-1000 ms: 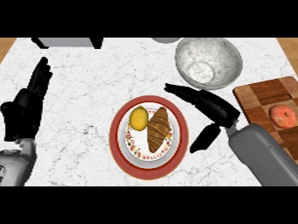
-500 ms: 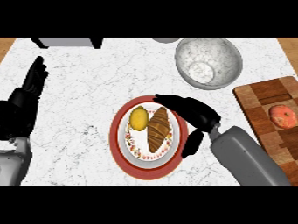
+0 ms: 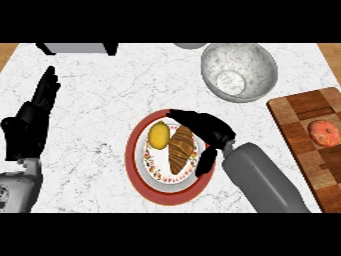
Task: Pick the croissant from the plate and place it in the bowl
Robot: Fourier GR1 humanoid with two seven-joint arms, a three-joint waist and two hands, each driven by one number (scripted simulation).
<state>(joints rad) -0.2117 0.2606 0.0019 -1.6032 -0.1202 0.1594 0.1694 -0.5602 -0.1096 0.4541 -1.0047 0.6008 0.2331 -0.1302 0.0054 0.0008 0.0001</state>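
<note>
The croissant (image 3: 179, 149) lies on the plate (image 3: 140, 170), just right of centre and lengthwise from 12 to 6 o'clock, with a yellow lemon-like fruit (image 3: 159, 135) touching it at about 10 o'clock. The right hand (image 3: 211, 131) sits at the plate's 2 o'clock edge, fingers curved and spread over the top end of the pastry and the thumb hanging down its right flank; it looks cupped around the croissant but not closed on it, and nothing is lifted. The left hand (image 3: 27, 129) rests at 9 o'clock on the worktop (image 3: 106, 90), fingers straight and pointing up, holding nothing. The bowl (image 3: 239, 71), grey and speckled, stands at about 1 o'clock from the plate, well apart from it, and holds no croissant. A wooden cutting board (image 3: 328, 165) with a tomato (image 3: 324, 132) lies at 3 o'clock. By my judgement the task is at its early stage: the reach is made and the grasp is forming, while closing on the pastry, lifting it, carrying it towards 1 o'clock and setting it in the bowl are all left to do
</note>
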